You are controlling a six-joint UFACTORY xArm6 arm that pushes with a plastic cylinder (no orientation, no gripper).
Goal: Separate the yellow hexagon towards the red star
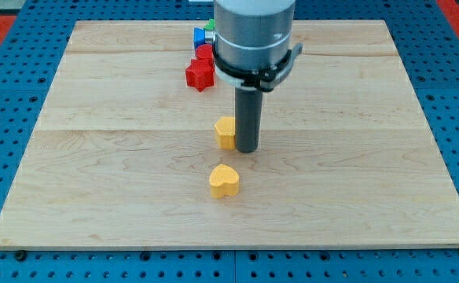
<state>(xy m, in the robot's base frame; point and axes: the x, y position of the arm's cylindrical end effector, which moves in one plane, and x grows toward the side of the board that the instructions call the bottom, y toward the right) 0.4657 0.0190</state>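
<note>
A yellow hexagon (225,131) lies near the middle of the wooden board (96,157). My tip (247,149) rests on the board right beside it, touching or nearly touching its right side. A red star (200,75) lies toward the view's top, up and left of the hexagon. A yellow heart (224,181) lies below the hexagon, apart from it.
A second red block (204,53), a blue block (200,35) and a green block (211,25) cluster at the board's top edge, partly hidden by the arm's grey body (253,35). Blue pegboard (9,94) surrounds the board.
</note>
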